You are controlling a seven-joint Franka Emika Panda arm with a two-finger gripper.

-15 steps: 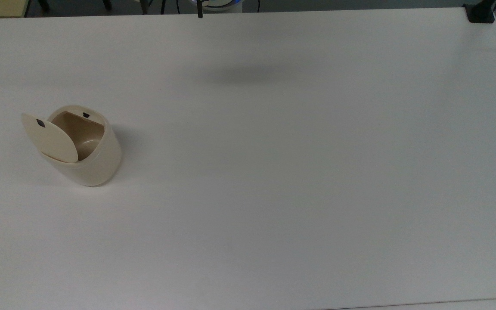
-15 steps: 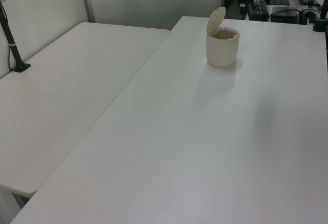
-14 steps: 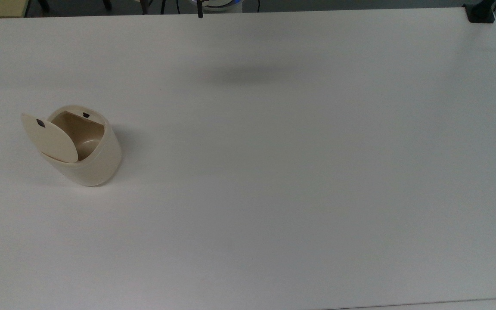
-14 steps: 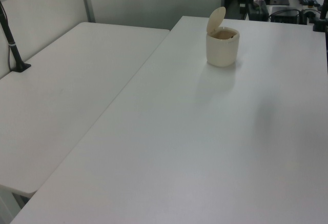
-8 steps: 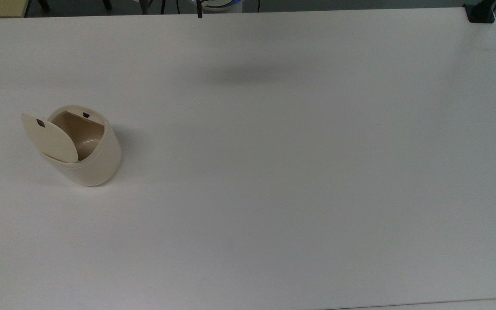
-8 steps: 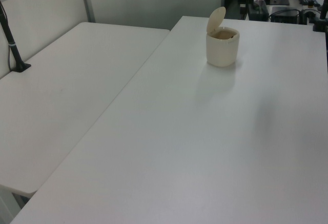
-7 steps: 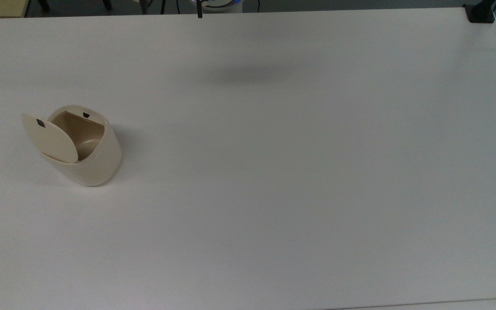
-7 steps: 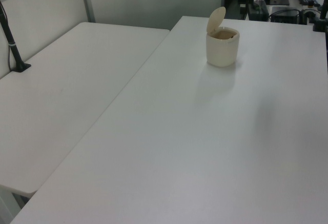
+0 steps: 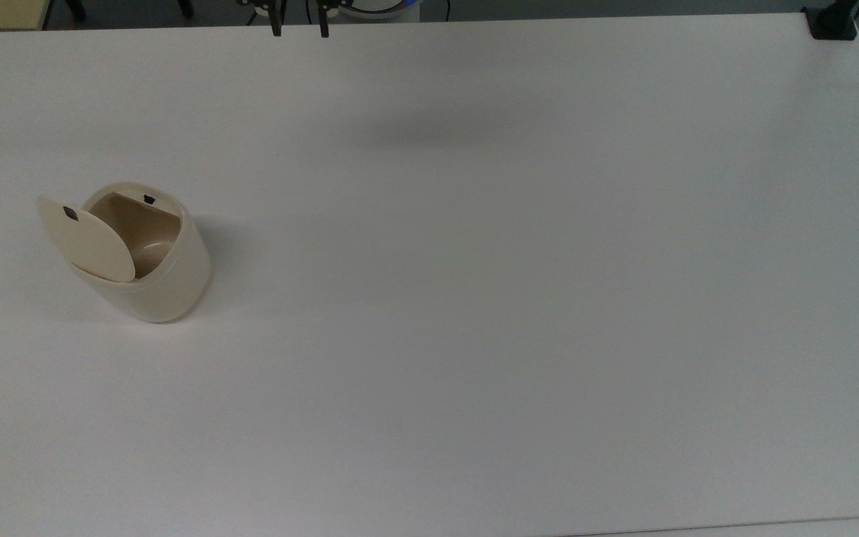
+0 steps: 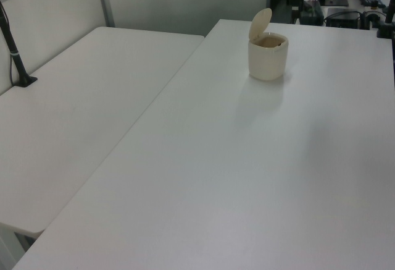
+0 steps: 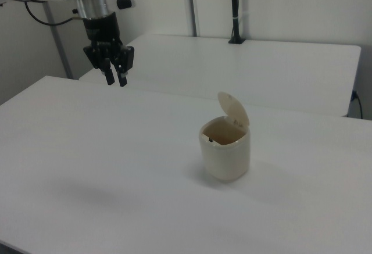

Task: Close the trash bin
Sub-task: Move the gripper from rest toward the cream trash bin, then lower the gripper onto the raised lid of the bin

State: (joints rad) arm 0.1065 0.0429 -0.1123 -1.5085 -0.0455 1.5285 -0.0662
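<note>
The top view's upper edge chops off the gripper point(image 9: 297, 28), so just two dark finger tips poke in past the bench's point(image 9: 474, 298) far edge. The raised lid point(image 9: 86, 240) covers part of the trash bin's point(image 9: 168, 287) opening, and the lid's little black tab is easy to make out.

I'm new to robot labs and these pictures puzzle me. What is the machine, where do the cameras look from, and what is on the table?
The machine is a robot arm ending in a two-finger gripper, hanging in the air with its fingers apart and holding nothing. The top view looks straight down on the white table; the left view and right view look across it from different sides. On the table stands a small cream trash bin, apart from the gripper. Its hinged lid is raised, so the brown inside shows.
</note>
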